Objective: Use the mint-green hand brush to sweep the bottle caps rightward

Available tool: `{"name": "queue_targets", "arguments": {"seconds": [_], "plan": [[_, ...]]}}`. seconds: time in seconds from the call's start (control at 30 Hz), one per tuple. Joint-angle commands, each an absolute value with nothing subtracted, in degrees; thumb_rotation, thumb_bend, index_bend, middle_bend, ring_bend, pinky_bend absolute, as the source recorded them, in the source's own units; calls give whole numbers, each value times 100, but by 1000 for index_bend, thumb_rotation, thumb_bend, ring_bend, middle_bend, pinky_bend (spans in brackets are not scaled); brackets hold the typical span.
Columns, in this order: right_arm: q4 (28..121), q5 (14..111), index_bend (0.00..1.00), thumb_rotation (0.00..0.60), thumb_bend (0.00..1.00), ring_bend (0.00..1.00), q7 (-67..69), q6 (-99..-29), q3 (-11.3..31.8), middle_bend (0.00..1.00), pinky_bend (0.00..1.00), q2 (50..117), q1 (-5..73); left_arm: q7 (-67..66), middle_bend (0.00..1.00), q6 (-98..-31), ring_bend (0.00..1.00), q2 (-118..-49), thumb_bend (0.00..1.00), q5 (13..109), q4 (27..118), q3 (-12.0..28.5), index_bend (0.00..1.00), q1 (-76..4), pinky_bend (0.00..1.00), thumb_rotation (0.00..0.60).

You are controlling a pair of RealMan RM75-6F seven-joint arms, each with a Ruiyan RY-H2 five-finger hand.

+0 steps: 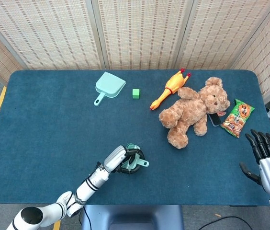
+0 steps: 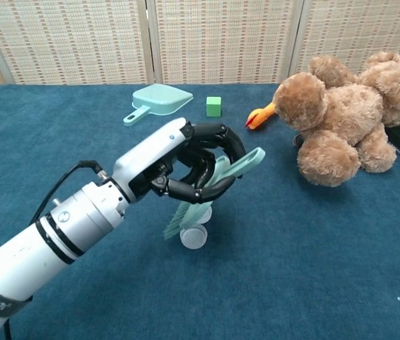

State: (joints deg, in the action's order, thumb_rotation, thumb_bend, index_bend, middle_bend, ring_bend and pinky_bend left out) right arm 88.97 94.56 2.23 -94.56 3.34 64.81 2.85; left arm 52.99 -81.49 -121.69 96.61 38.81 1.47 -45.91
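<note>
My left hand [image 2: 189, 163] [image 1: 124, 159] grips the mint-green hand brush [image 2: 218, 180] [image 1: 136, 164], handle pointing right, bristles down at the front middle of the table. In the chest view the bristles sit over two white bottle caps: one [image 2: 194, 237] shows below the bristles, the other [image 2: 203, 210] is mostly hidden behind them. The head view hides both caps under the hand. My right hand [image 1: 267, 163] hangs off the table's front right corner with its fingers spread and holds nothing.
A mint-green dustpan [image 1: 108, 86] [image 2: 157, 102], a green cube [image 1: 136, 93] [image 2: 214, 106], a rubber chicken [image 1: 170, 88] and a teddy bear [image 1: 195, 110] [image 2: 345, 117] lie at the back and right. A snack packet [image 1: 237, 117] lies beside the bear.
</note>
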Motion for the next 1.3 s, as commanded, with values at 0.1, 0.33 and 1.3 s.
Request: {"name": "queue_targets", "arguments": {"seconds": [0.1,0.33,1.3], "plan": [[8890,9456,0,600,238,0,199,-9398,322,0,0,6496,302,5037,872,-8422,721,-11743,690,9725,4042,195,771,-4551,881,600],[8900,9433,0,600,238,0,125,-9345,319,0,0,6525,313,3821,878,-8390,721,-10876,691,9923,4096,-285,771,-4161,879,600],[8898,9418,0,600,238,0,-7,-9167,288,0,0,6604,391,1873,0,-6808,637,-10204,388,9068,4349,-244,0,-3422,857,600]]}}
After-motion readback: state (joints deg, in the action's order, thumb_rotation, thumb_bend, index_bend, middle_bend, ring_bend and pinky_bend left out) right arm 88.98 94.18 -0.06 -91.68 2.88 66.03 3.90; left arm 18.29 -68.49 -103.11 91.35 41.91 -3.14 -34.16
